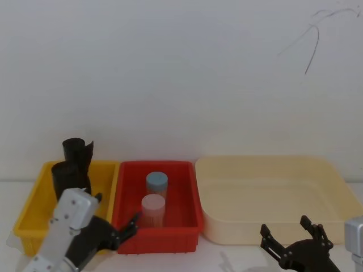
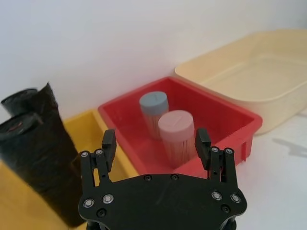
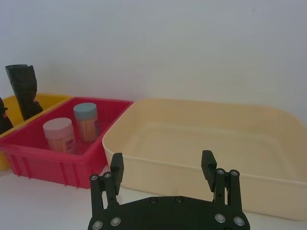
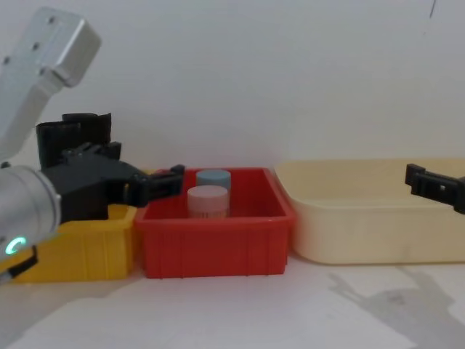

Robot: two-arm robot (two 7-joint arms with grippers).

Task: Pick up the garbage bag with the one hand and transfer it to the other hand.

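Clearly the left gripper point(image 2: 156, 138) is nearer: its jaws gape empty, aimed at the red bin point(image 1: 164, 239), and the bag point(image 1: 67, 177) stands upright in the yellow bin point(image 1: 34, 207) at their ten o'clock. Meanwhile the right gripper point(image 1: 289, 229) hovers open, well off toward four o'clock.

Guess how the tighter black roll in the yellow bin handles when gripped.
The garbage bag looks tightly wound plastic: probably light, firm yet squashy. Standing upright in the yellow bin, it may tip if nudged.
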